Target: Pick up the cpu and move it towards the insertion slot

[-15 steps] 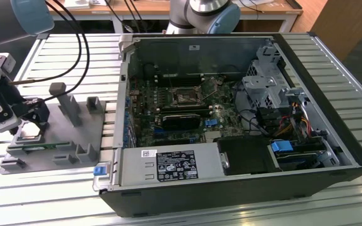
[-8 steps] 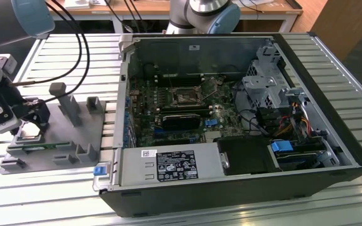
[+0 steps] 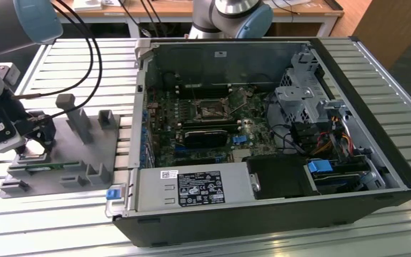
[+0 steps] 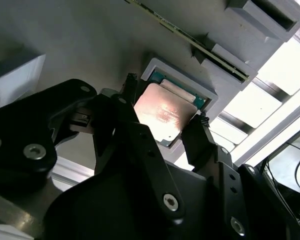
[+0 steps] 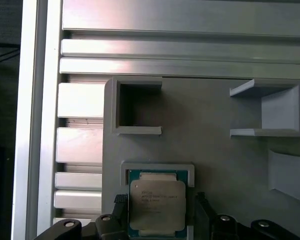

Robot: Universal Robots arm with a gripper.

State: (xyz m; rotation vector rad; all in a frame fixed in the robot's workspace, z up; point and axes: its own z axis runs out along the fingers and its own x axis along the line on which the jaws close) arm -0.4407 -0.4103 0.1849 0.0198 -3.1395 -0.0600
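Claw (image 5: 160,199) and chip (image 5: 157,207) were lined up. The claw hung low over the grey holder (image 5: 215,165), set wide, with the chip directly beneath it and between its dark fingers (image 4: 201,137). Each finger stood just beside an opposite edge. I could not tell whether the pads were pressing yet. The chip lay flat in its shallow square pocket, apparently not lifted.

A clean grasp would likely mean closing evenly on both edges, so that neither side tipped the chip against the pocket wall. The pressure should be light and the rise straight, clear of the rim.

Well away from the claw, toward the exterior view's right, the socket (image 3: 211,111) sat inside the open computer case (image 3: 263,222) on the slatted surface (image 3: 77,225).
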